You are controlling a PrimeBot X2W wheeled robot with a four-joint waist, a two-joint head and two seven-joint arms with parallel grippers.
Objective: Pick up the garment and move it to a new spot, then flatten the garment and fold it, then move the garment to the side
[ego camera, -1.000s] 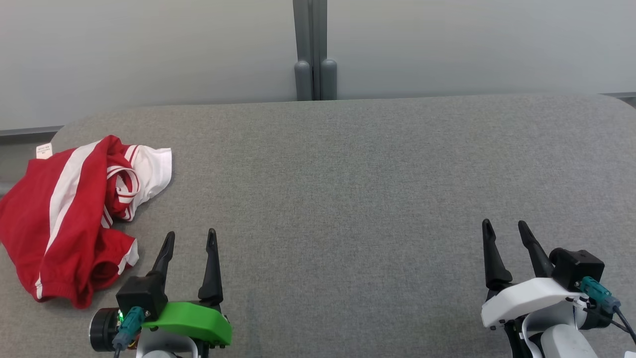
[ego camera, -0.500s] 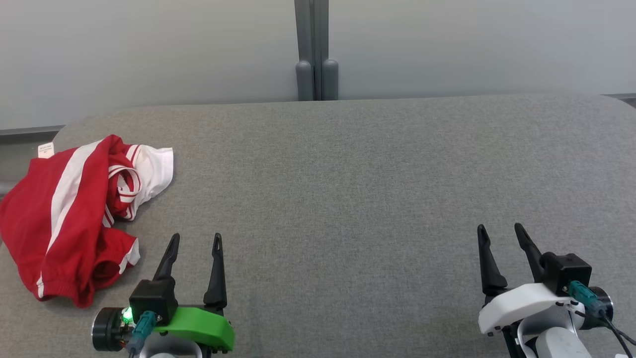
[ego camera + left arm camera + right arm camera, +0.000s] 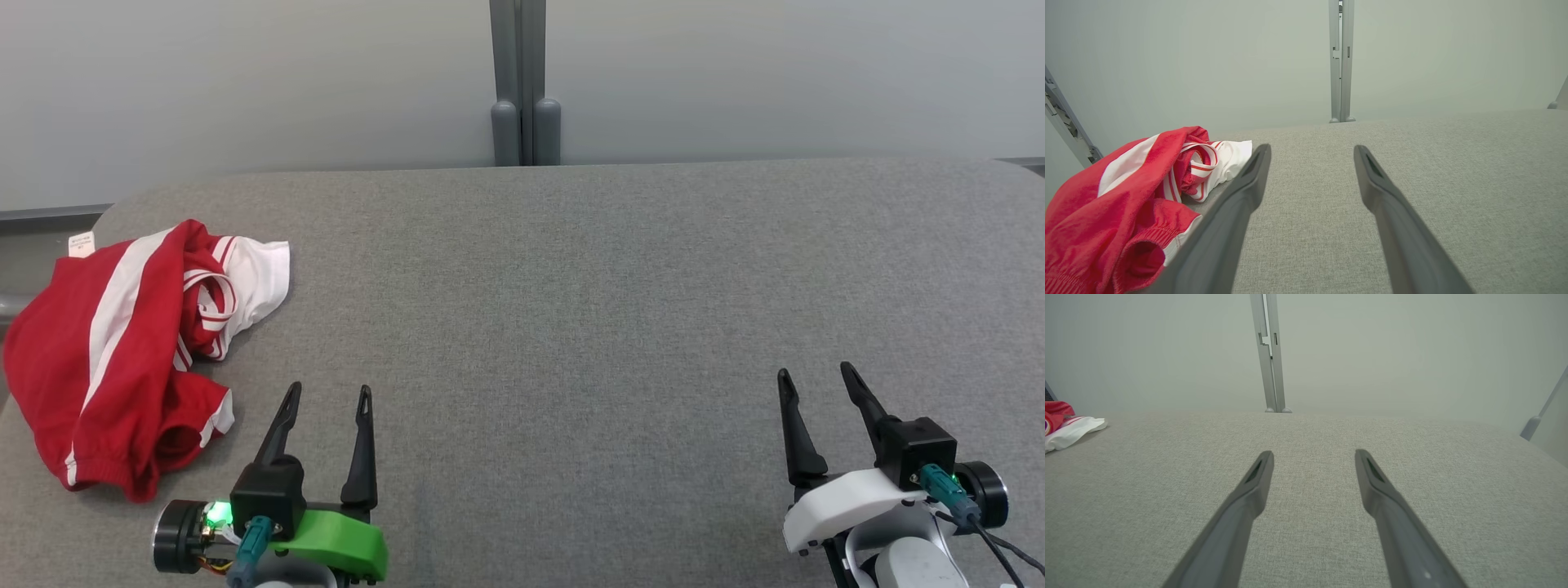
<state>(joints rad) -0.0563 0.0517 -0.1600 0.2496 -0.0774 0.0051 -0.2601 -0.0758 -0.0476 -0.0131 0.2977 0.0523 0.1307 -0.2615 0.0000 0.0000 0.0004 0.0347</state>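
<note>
The garment (image 3: 122, 351) is a crumpled red piece with white stripes and a white part, lying in a heap at the left end of the grey table (image 3: 571, 310). It reaches the table's left edge. My left gripper (image 3: 329, 392) stands open just to its right, near the front edge, with nothing between its fingers. In the left wrist view the garment (image 3: 1122, 196) lies left of the left gripper (image 3: 1310, 149), partly behind the left finger. My right gripper (image 3: 815, 376) is open far to the right, over bare cloth. The right wrist view shows the garment (image 3: 1067, 426) at its far left edge and the right gripper (image 3: 1312, 453) empty.
A pale wall with a grey vertical post (image 3: 525, 82) stands right behind the table's far edge. The table's corners are rounded. A small white label (image 3: 81, 242) sticks out of the garment's far end.
Both grippers have drawn slightly back toward the front edge and levelled out. The whole picture has shifted a little, so the head camera moved. The garment has stayed put.
</note>
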